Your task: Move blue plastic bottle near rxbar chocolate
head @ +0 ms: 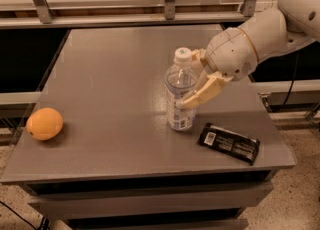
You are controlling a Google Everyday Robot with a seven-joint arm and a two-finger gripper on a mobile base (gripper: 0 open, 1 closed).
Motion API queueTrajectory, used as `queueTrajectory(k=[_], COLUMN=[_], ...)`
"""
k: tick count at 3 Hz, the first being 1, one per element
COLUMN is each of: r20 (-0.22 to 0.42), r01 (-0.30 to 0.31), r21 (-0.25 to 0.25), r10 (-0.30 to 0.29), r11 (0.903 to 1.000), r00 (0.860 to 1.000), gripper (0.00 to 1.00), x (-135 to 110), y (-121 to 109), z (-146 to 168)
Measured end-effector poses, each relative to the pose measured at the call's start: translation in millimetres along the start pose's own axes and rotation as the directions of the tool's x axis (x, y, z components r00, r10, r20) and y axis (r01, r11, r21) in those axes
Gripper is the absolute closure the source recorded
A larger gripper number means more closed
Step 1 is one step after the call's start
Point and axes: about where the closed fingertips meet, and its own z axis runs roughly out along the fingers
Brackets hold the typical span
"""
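Arm at far right: glossy off-white rounded shells, thin tan seam ring at the wrist. Gripper, letting go of blue plastic bottle right of centre, had flat, tapering tan fingers.

Upright bottle in opening hand, beside rxbar

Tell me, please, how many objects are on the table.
3: orange near the left edge; blue plastic bottle centre-right, gripper opening around it; rxbar chocolate just right of the bottle.
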Motion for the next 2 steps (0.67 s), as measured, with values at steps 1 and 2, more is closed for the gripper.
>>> queueTrajectory(k=[1, 2], r20=[-0.013, -0.013], r01=[0.015, 0.013], r21=[-0.036, -0.052], r10=[-0.016, -0.013], r11=[0.9992, 0.9986], r00=[1.0, 1.0], gripper=[0.58, 0.35], x=[1.7, 2.8], y=[2.8, 3.8], z=[6.8, 8.0])
